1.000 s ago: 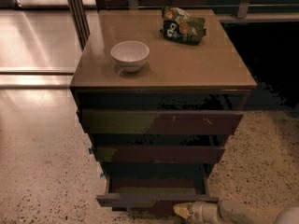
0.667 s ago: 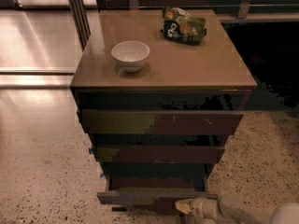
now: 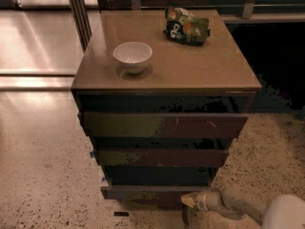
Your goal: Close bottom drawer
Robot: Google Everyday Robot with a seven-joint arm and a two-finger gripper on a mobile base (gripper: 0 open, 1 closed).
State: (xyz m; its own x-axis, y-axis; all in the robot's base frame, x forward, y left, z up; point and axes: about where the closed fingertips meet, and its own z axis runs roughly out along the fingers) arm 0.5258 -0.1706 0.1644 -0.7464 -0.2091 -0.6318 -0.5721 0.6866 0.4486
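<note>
Gripper [image 3: 190,200] is low in the camera view, at the right end of the bottom drawer [image 3: 143,193] front. Its pale tip is right against the front's face and looks like contact, but I can't confirm it. I can't tell if the claw is spread or pressed together; it's a pale blob with a dark piece hanging under it. Nothing is visibly held.

Arm [image 3: 238,205] comes in from the bottom-right corner. It slopes clearly down toward the drawer, wrist pointing left. The thick white link at the corner is cut off by the frame edge.

The bottom drawer is the lowest front on the cabinet [image 3: 190,66], just above the floor [image 3: 38,166]. A dark band sits between it and the middle drawer [image 3: 162,156]. The band is too dark to show any interior, so I can't say how far out the drawer sits. Its lower edge and the right end behind the gripper are hard to make out.

The top drawer [image 3: 162,126] is the widest, with small white scratches right of centre.

On the cabinet top, a white bowl [image 3: 132,56] sits front-left and a green snack bag [image 3: 187,26] back-right, well apart.
</note>
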